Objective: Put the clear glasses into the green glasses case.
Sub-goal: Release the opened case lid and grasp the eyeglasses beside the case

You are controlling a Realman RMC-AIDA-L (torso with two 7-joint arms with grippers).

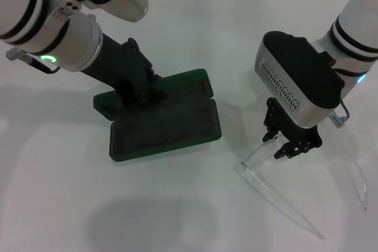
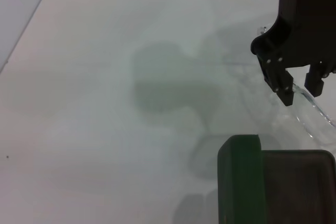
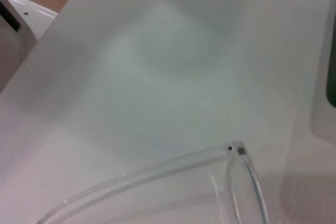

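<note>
A: What do the clear glasses look like?
B: Fully see-through, colourless plastic. Curved lens edge, long thin temples splayed open on the white table; one temple runs toward the near edge, the other lies off to the robot's right. Right wrist view shows the hinge corner w/ a small dark screw.

A: And where are they?
B: On the robot's right side of the table, apart from the green glasses case, directly under the right gripper.

A: The case?
B: Dark green hard clamshell, held open above the table by the left gripper — lid folded back, tray facing up. Nothing inside the tray that I can see. Left wrist view catches one green corner and the dark lining beside it.

A: Arms?
B: Left gripper is angled down, holding the far half of the case, at the lid/hinge area; can't tell how far its fingers are spread — the black body hides them. Right gripper points down at the lens; its fingers are slightly parted w/ the lens edge between them, looks like contact, but a firm grip can't be confirmed.
</note>
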